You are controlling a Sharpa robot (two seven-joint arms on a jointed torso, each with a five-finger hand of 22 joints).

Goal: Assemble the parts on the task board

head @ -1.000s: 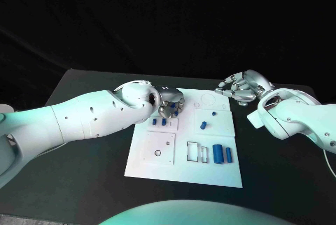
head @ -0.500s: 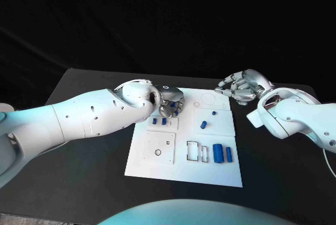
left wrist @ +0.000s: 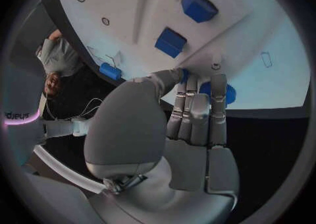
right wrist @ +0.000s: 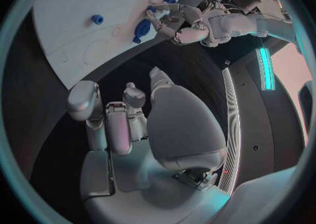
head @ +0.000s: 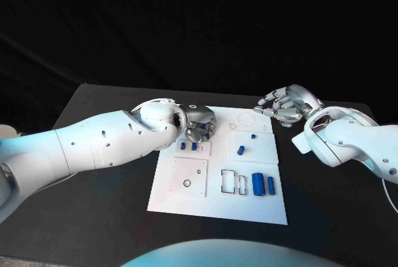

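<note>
A black surface (head: 108, 111) is carrying the white task board (head: 249, 206), which is lying flat at its middle.

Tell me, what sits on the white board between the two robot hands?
In the head view, between the left hand and right hand lies white board with faint outlines and two small blue pieces.
</note>
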